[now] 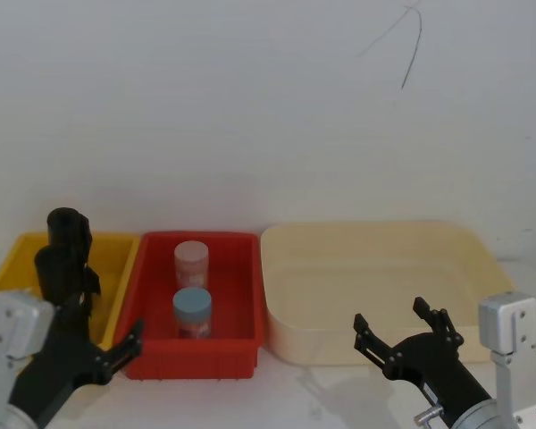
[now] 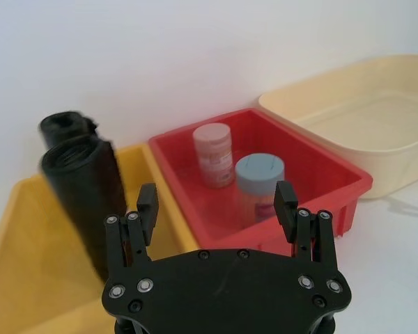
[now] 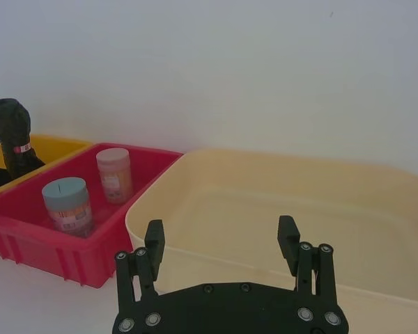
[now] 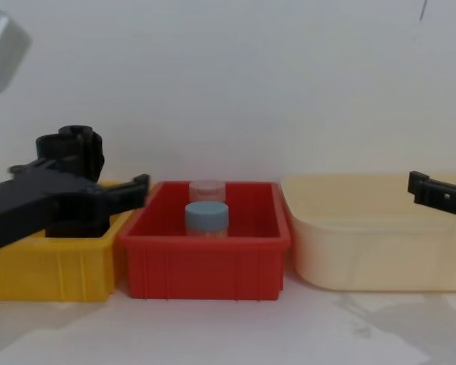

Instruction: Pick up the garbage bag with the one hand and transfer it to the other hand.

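Observation:
Two black rolls stand upright in the yellow bin [image 1: 116,246] at the left. Both are garbage bags with a red-and-white label; one is the rear roll [image 1: 67,225] [image 2: 68,125]. The other black roll [image 1: 57,268] [image 2: 83,191] stands just in front of it. My left gripper [image 1: 107,313] [image 2: 217,198] hovers open at the bin's front right, near the rolls but touching neither. Over the table in front of the cream tub, my right gripper [image 1: 390,315] [image 3: 221,228] is open with nothing in it.
A red bin [image 1: 241,344] in the middle holds a pink-lidded jar [image 1: 192,259] and a blue-lidded jar [image 1: 192,308]. A large cream tub [image 1: 375,237] sits at the right. A white wall stands close behind the bins.

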